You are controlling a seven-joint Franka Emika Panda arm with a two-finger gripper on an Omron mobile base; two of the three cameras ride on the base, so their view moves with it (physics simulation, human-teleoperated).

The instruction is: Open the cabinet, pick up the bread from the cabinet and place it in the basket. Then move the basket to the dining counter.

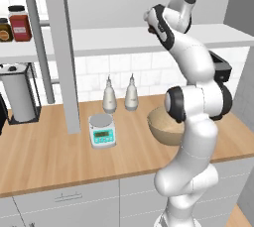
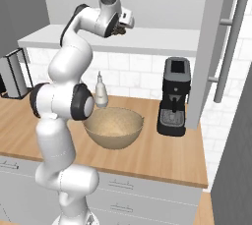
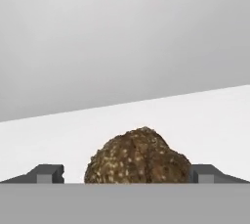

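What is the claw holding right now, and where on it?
Nothing. The claw is open, its fingertips either side of the bread on the cabinet shelf.

PLACE: you're looking at a home kitchen | SIGNS: wood worktop point(image 1: 44, 156), white tiled wall point(image 1: 149, 75), coffee machine point(image 2: 174, 96), kitchen scale point(image 1: 102, 130), spice jars point(image 1: 19, 23), grey drawers point(image 1: 64, 203)

White tiled wall point(image 1: 149, 72) behind wood worktop point(image 1: 49, 156); grey drawers point(image 2: 147, 194), seemingly, below.

Scale point(image 1: 102, 131) beside two bottles point(image 1: 109, 96); coffee machine point(image 2: 174, 96) right; jars point(image 1: 20, 23) on shelf.
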